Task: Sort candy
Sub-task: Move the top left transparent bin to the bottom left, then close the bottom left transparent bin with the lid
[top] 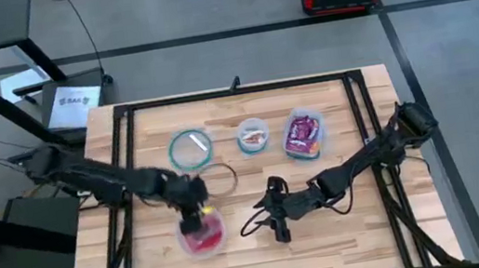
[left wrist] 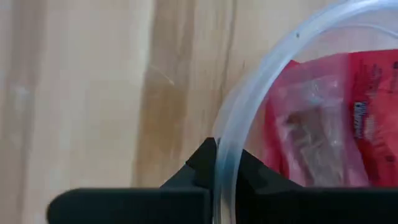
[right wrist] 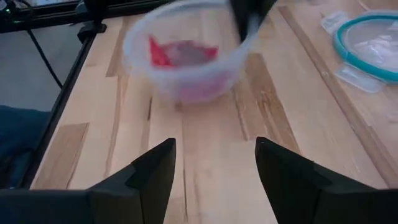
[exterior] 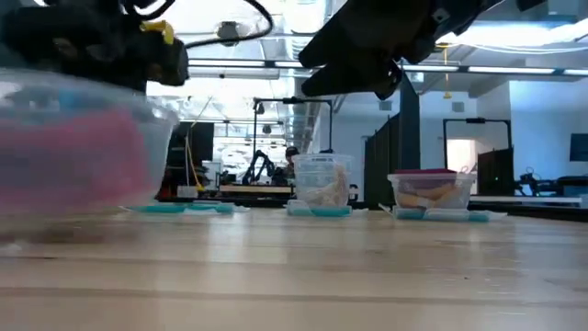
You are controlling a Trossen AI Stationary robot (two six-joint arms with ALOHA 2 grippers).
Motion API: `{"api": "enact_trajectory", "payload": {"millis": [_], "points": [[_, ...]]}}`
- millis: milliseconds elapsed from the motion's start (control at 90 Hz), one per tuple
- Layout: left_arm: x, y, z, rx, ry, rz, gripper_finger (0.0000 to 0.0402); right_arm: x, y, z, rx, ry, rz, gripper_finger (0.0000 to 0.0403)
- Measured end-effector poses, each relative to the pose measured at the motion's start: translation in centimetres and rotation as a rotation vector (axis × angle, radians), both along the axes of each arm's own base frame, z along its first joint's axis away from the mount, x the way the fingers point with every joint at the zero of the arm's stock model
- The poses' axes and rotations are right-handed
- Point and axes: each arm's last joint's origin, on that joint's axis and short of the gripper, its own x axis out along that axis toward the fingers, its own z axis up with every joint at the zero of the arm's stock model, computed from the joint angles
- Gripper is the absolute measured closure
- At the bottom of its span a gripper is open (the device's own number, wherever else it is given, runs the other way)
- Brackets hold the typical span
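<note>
While the left gripper [top: 196, 212] sits clamped on the rim of a clear round bowl [top: 202, 236] near the front of the table [top: 358, 239], with one finger inside the wall and one outside (the left wrist view shows the plastic edge pinched between them), the bowl appears raised a little off the wood in the low view. Red candy [left wrist: 336, 118] lies inside it, flat packets pressed against the clear wall.

Off to the side, the right gripper [top: 279, 223] hovers low over bare table, its fingers spread wide and holding nothing, pointed toward the bowl.

At the back of the table stand a small round tub [top: 253, 137] with a few sweets in it and a rectangular box [top: 303, 134] holding red and purple packets; a blue-rimmed lid [top: 190, 147] lies flat beside them, and the left gripper's cable loop shows between the lid and the bowl.

My read is that the bowl is being carried or repositioned. To do that well, keep it level so the packets do not slide out, move slowly because a one-sided rim grip lets the bowl swing, and set it down fully before letting go. The right arm should stay clear of the path.
</note>
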Motion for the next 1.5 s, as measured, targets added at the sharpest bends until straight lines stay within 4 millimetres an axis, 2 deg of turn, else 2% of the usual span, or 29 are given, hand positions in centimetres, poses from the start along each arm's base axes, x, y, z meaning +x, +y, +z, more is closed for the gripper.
{"api": "enact_trajectory", "payload": {"millis": [133, 244, 356, 500, 722, 844, 944, 1044, 1200, 1389, 1500], "points": [[2.8, -1.8, -1.5, 0.038, 0.065, -0.077, 0.0401, 0.0, 0.0, 0.0, -0.001, 0.003, 0.000, 0.0198], [4.7, -2.5, -1.5, 0.063, 0.057, -0.151, 0.0401, -0.1, 0.0, -0.1, 0.002, 0.009, -0.003, 0.0198], [5.7, -2.8, -0.3, 0.094, 0.028, -0.220, 0.0385, -0.1, 0.0, -0.2, 0.003, 0.019, -0.004, 0.0198], [6.4, -3.0, 3.0, 0.114, -0.021, -0.272, 0.0329, -0.2, 0.1, -0.2, 0.002, 0.020, -0.002, 0.0198], [5.9, -2.3, 7.7, 0.226, 0.122, -0.352, 0.0250, -0.2, 0.1, -0.2, 0.000, 0.026, -0.001, 0.0198], [4.1, 0.0, 9.3, 0.522, 0.223, -0.252, 0.0241, -0.3, 0.3, -0.2, 0.000, 0.026, 0.004, 0.0198], [2.4, 2.4, 9.8, 0.585, 0.180, -0.155, 0.0242, -0.4, 0.5, -0.2, -0.001, 0.026, 0.011, 0.0198], [0.1, 5.4, 8.7, 0.571, 0.131, -0.056, 0.0245, -0.4, 0.5, -0.3, -0.003, 0.032, 0.014, 0.0198], [-2.6, 9.0, 5.1, 0.480, 0.042, 0.016, 0.0246, -0.4, 0.5, -0.3, -0.004, 0.034, 0.012, 0.0198], [-4.1, 11.0, -0.1, 0.485, 0.033, -0.030, 0.0246, -0.4, 0.4, -0.3, -0.005, 0.034, 0.010, 0.0198], [-4.4, 11.5, -1.9, 0.495, 0.043, -0.030, 0.0247, -0.3, 0.3, -0.3, -0.005, 0.034, 0.008, 0.0198]]}}
